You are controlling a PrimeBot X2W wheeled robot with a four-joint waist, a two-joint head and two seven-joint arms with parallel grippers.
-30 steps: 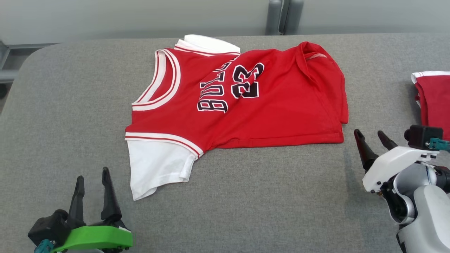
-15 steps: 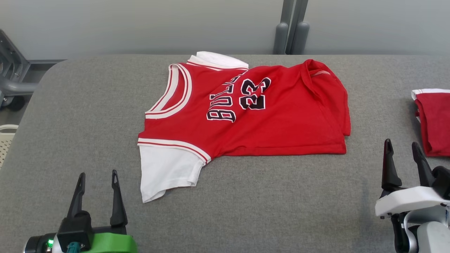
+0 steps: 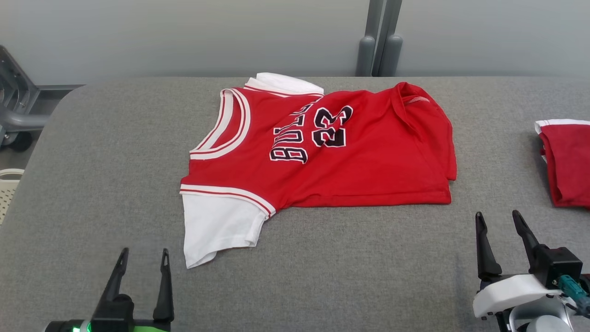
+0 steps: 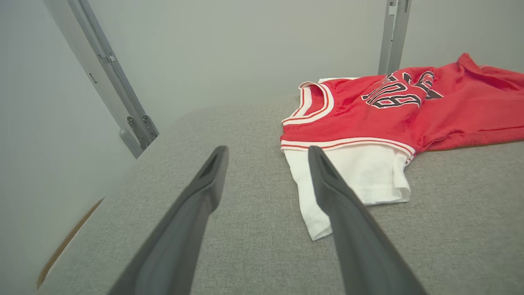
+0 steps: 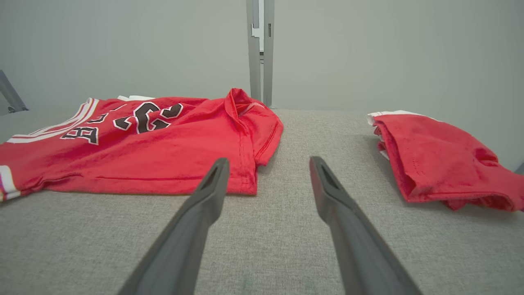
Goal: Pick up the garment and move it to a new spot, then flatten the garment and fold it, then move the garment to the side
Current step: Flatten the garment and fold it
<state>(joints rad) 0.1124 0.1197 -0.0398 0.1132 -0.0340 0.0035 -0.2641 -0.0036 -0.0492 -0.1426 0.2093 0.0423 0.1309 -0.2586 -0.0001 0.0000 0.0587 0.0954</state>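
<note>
Red fabric with white trim, the garment [image 3: 322, 157] lies on the grey bench [image 3: 92, 161] ahead of both my end effectors, and neither of them touches it.

My left end effector [image 3: 144, 251] is over bare bench with its two fingers spread apart and nothing between them. The garment's white sleeve [image 3: 216, 226] lies just ahead of it and to its right. The striped neckline is farther on in the same direction.

My right end effector [image 3: 497, 214] is also spread and empty. The near corner of the garment's hem lies ahead of it and to its left, near but apart. A second red cloth [image 3: 569, 161], bunched up, lies ahead of it and to its right, well apart from the garment.

The garment lies sideways between the two, collar toward my left end effector and hem toward my right one. It is not flat. A crease runs through the black lettering and the number 23, and the far hem corner is turned back over itself. Another bit of white sleeve peeks out beyond the collar at the far edge.
</note>
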